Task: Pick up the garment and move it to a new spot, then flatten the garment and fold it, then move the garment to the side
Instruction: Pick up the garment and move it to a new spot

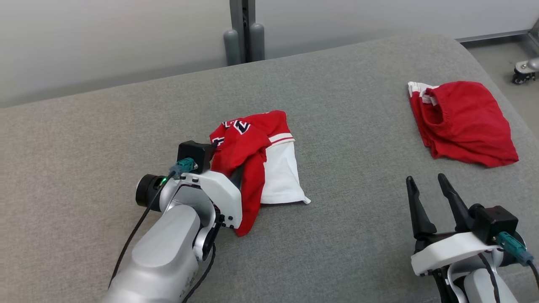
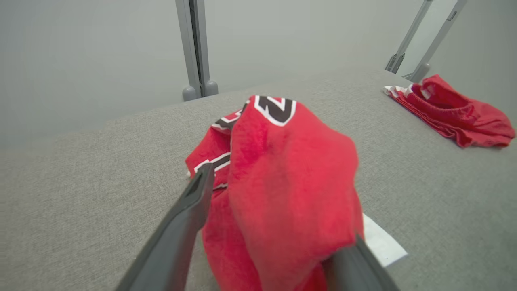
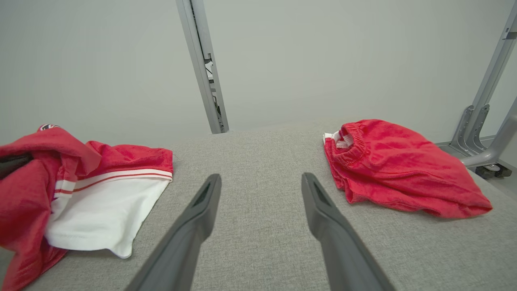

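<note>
**A:** Where's the crumpled red-and-white jersey with black-and-white lettering (image 1: 248, 147) placed right now?

**B:** It's found on the grey fabric-covered surface (image 1: 337, 105), straight in front of the grey upright metal post (image 1: 243, 29), on the robot's side of it. The white part is laid flat and the red part is heaped over it.

**A:** Is it gripped by the left gripper (image 2: 280, 206)?

**B:** Nope, nothing's pinched. The dark fingers (image 2: 190, 210) are spread wide, with red cloth bunched between them and draped over one tip.

**A:** And the right gripper (image 1: 425, 177)?

**B:** Also spread wide, nothing held. It's seen in front of the post and off to its right. A bunched red pair of shorts with an elastic waistband (image 1: 467, 122) is laid right of the post too, well apart from the jersey.
</note>
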{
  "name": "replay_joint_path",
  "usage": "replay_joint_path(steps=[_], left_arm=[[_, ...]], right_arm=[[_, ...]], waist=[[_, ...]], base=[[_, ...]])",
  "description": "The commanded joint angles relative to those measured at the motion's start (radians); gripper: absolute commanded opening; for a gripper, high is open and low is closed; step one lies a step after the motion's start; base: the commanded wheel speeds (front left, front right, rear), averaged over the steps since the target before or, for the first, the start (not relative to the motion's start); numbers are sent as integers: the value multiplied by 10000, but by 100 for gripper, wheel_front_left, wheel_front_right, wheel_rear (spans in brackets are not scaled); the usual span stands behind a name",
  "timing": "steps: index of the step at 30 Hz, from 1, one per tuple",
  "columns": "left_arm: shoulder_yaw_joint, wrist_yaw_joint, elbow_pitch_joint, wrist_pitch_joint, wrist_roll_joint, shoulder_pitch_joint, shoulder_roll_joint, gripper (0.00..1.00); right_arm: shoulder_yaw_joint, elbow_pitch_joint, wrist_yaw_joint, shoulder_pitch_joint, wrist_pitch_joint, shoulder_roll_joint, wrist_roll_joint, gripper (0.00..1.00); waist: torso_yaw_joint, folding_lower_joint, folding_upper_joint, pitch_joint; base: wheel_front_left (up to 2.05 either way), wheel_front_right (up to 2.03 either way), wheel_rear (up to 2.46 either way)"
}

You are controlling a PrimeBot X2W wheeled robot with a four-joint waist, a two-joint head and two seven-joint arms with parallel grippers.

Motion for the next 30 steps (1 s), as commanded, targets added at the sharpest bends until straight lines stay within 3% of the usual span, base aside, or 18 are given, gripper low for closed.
replay_joint_path(steps=[1, 7, 15, 30], left_arm=[[-62, -85, 41, -273, -89, -28, 44, 100], [-355, -271, 158, -1225, -336, 215, 45, 100], [-214, -169, -245, -1611, -311, 1063, 112, 100], [2121, 740, -4564, -1617, 969, 4939, 1191, 100]], right_arm=[[-68, -2, 0, 18, -84, -52, -84, 100], [-225, 0, 0, 231, -99, -55, -168, 100], [-438, -112, 0, 676, -95, -54, -355, 100], [-694, -623, 2, 1602, -89, -56, -328, 100]], waist=[[184, 0, 0, -156], [737, 0, 0, -682], [1509, 0, 0, -1513], [2649, 0, 0, -2185]], base=[[0, 0, 0], [0, 0, 0], [0, 0, 0], [0, 0, 0]])
